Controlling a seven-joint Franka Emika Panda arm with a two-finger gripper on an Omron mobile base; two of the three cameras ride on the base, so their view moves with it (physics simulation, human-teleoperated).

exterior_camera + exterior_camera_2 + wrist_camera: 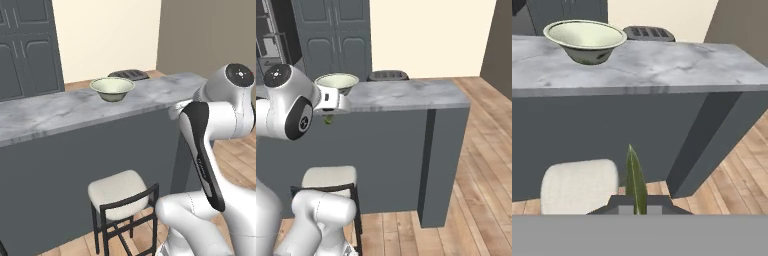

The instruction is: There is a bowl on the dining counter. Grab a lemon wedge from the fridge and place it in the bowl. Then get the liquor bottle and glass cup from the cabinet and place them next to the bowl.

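The arm point(215, 150) is glossy white, built of rounded, bulging segments. Black oval panels mark its joints, and a dark round cap with small dots tops one joint.

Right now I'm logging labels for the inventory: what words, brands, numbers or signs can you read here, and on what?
None can be read.
The bowl, the dining counter, the stool and the lemon wedge pinched in the gripper all bear no text.
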